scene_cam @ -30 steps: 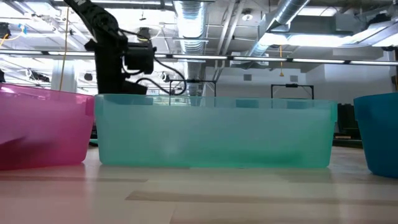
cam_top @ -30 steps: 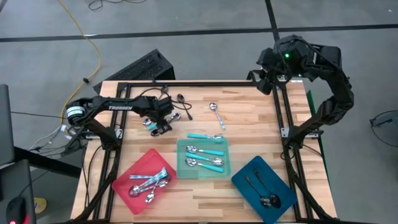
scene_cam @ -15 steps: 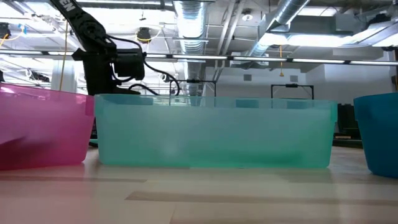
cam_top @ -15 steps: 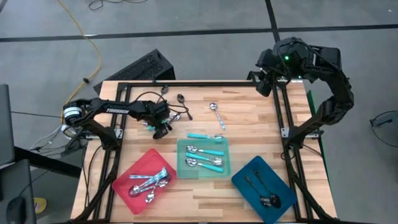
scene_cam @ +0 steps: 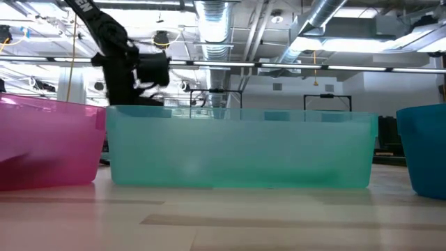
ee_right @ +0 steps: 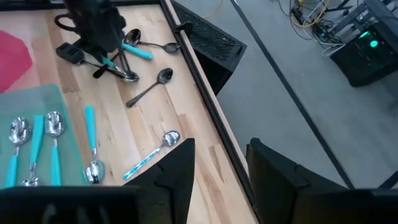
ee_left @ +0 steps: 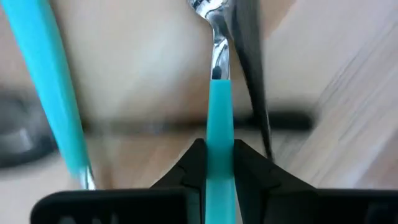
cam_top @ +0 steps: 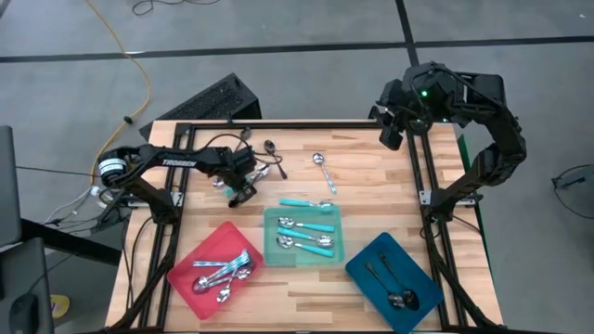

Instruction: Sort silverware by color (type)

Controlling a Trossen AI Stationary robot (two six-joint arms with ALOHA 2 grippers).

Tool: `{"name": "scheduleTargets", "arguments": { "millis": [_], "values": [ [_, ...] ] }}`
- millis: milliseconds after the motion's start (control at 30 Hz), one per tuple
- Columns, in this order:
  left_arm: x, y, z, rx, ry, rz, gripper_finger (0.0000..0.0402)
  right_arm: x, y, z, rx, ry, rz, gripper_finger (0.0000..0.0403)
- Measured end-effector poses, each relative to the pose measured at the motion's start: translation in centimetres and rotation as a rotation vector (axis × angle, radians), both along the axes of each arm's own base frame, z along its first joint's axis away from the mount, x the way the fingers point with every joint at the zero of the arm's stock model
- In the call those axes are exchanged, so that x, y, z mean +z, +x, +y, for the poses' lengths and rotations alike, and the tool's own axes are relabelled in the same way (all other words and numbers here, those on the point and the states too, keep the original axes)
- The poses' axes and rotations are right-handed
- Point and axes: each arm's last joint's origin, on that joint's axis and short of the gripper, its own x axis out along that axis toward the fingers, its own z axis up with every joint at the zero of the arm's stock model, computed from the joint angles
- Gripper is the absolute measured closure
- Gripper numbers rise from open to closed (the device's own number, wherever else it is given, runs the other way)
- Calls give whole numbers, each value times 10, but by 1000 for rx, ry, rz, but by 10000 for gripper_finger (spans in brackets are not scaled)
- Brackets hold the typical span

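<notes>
Pinching a turquoise-handled spoon (ee_left: 218, 124) by its handle, the left gripper (cam_top: 243, 183) sits low over the far-left part of the table (cam_top: 390, 186), its two fingers (ee_left: 194, 165) closed flat against the handle's sides with the silver neck and bowl pointing away from it. A dark spoon (ee_left: 250, 81) lies just beside the held one, close enough to touch or cross it, and a second turquoise handle (ee_left: 53, 93) runs alongside on the other flank; in the overhead view this is the small cluster of unsorted spoons (cam_top: 263, 170) near the far edge. The likely trouble is that lifting drags the dark spoon along or flicks it toward the edge, since the pieces are bunched. The handle is also thin and smooth, gripped near its middle, so the spoon could pivot between the fingers and droop. The teal tray (cam_top: 302, 236) with matching spoons sits mid-table, between the red tray (cam_top: 219, 267) and blue tray (cam_top: 393, 271). The right gripper (ee_right: 217, 165) waits partly open and empty above the far-right corner.
</notes>
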Motion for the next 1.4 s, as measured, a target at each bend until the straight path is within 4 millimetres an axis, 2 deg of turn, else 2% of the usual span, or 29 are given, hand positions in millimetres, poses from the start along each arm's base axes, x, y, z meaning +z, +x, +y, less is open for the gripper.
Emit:
{"name": "scheduleTargets", "arguments": {
  "millis": [233,367,600,700,800,867,933,1100,1233,1300,1400],
  "values": [
    [41,8,3,40,60,-200,370,2,-5,-1,16,17,-17,237],
    [73,5,0,64,96,-376,370,6,-12,2,108,30,-44,237],
    [140,-2,-6,61,203,-877,370,24,-28,-8,219,53,-242,237],
    [160,-4,-7,56,238,-1042,370,18,-22,-15,283,93,-307,237],
    [168,-3,-7,38,235,-1136,370,-4,-3,-25,332,118,-358,237],
    [171,-1,-8,32,219,-1178,370,-31,10,-30,321,167,-380,237],
    [174,1,-10,25,218,-1207,370,-60,15,-28,316,228,-399,237],
    [177,5,-18,-4,205,-1246,370,-121,-6,-6,274,282,-525,237],
    [179,11,-23,-22,212,-1286,370,-161,-16,0,169,265,-753,237],
    [178,16,-24,-31,209,-1301,370,-178,-16,1,154,245,-864,237],
    [176,30,-21,-72,184,-1314,370,-206,-6,1,172,266,-934,237]
  ]
}}
